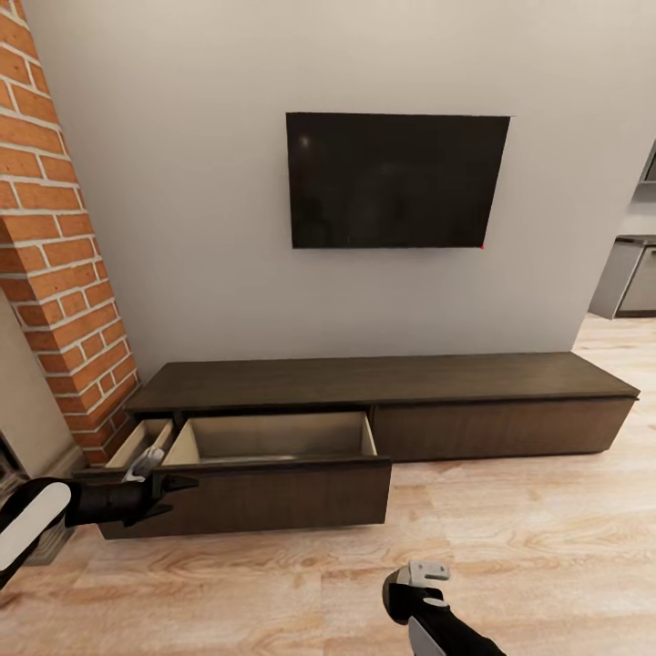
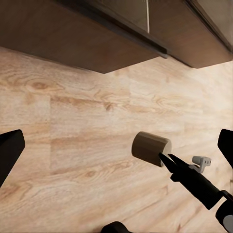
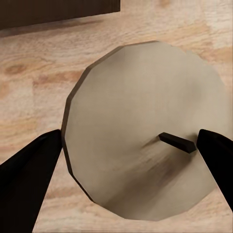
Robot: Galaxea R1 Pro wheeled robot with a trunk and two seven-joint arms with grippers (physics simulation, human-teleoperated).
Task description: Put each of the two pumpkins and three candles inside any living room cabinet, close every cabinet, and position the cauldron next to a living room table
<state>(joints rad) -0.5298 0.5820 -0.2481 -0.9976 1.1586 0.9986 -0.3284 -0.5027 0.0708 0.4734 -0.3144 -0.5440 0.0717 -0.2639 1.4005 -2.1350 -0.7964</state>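
At nine o'clock in the head view rises a red brick column (image 1: 55, 246). Below it, at about eight o'clock, the left gripper (image 1: 169, 487) reaches in on its black arm, and its fingertips sit at the front panel of the pulled-out drawer (image 1: 273, 437). In the left wrist view its two black fingers (image 2: 9, 153) stand wide apart over the pale wooden plank floor (image 2: 82, 131), nothing between them.

The long, low dark-brown wooden cabinet (image 1: 392, 378) runs along the grey wall from seven to three o'clock. Its left drawer is open, showing a bare beige inside.

At twelve o'clock a flat black television screen (image 1: 396, 179) hangs on the wall above the cabinet.

At five o'clock the right gripper (image 1: 415, 592) hangs low over the floor. In the right wrist view its dark fingers (image 3: 26, 182) flank a beige, round, many-sided candle (image 3: 141, 131) with a short dark wick; they look to be clasping it, though contact at the sides is hard to confirm. The left wrist view shows that candle (image 2: 150, 148) as a short cylinder held at the tip of the right arm.
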